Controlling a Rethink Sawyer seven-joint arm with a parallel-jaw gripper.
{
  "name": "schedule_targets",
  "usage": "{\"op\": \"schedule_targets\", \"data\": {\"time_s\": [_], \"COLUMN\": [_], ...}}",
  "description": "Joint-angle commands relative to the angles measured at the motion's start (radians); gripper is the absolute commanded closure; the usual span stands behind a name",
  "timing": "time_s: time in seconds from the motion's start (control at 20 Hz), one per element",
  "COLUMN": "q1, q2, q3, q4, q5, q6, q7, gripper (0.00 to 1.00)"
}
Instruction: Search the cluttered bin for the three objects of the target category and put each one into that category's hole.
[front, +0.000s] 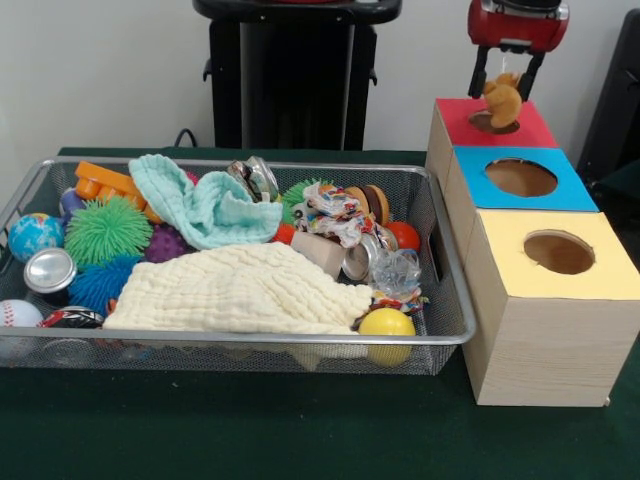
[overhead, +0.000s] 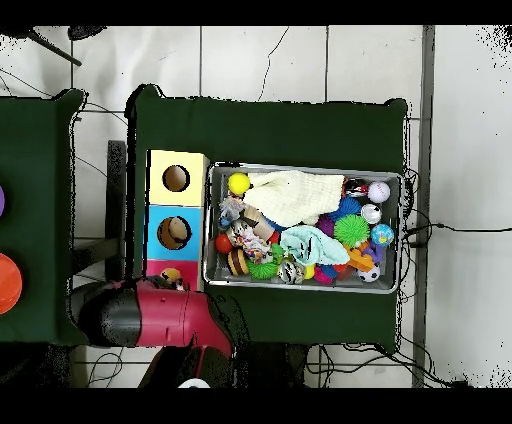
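My gripper hangs over the red-topped box at the far right and is shut on a tan-brown plush animal, apparently the teddy bear. The plush hangs just above the round hole. In the overhead view the gripper and the plush sit over the red box. The wire mesh bin is full of clutter. A tan and dark-brown layered thing, maybe a toy burger, lies at its back right. A round yellow thing sits in the front right corner; I cannot tell whether it is the duck.
The blue-topped box and the yellow-topped box stand in a row in front of the red one. In the bin lie a cream cloth, a teal cloth, spiky balls, a rope toy and cans.
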Motion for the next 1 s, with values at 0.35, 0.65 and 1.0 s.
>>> {"op": "schedule_targets", "data": {"time_s": [0.35,0.65,1.0], "q1": [-0.044,-0.045,-0.044], "q2": [0.018,0.024,0.027], "q3": [0.022,0.031,0.044], "q4": [-0.022,-0.013,-0.003], "q5": [-0.046,-0.035,-0.015], "q6": [0.22,0.181,0.132], "q7": [0.135,0.149,0.167], "gripper": [0.0,0.0,0.0]}}
